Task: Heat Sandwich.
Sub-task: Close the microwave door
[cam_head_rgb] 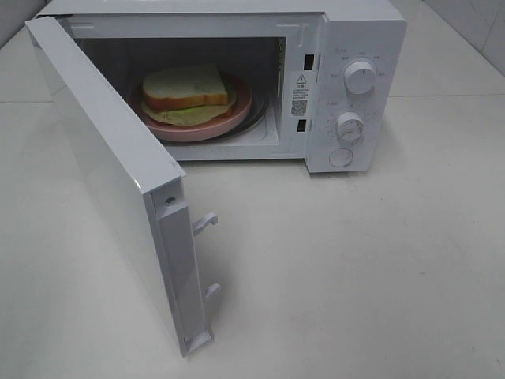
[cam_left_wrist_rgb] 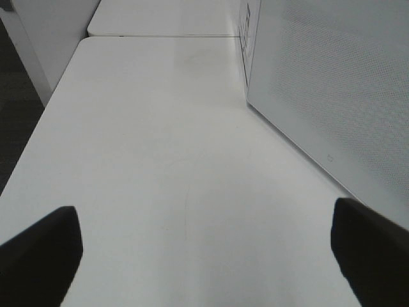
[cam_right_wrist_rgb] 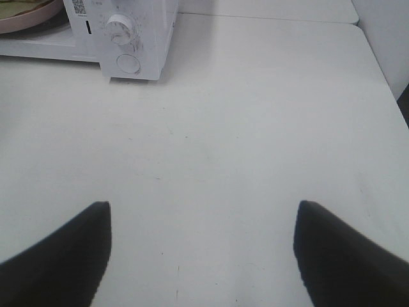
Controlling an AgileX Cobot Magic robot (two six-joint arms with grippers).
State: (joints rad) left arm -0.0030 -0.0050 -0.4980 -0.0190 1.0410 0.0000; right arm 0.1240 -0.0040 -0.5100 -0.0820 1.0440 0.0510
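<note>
Showing tips only: black left gripper and black right gripper; each pair wide apart, empty.
Sandwich: small white-bread sandwich, green leaf and orange filling, on round pink plate inside open glossy white microwave.
Writing: QR sticker, print unreadable.
Dials: 2 round white knobs.

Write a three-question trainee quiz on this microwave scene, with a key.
1. True or false: the microwave door is shut.
2. The sandwich rests on: A) the bare table; B) the pink plate inside the microwave; C) the microwave's top.
3. Fill in: the left gripper and right gripper both stand ____ and hold nothing.
Key: 1 false; 2 B; 3 open.
</note>
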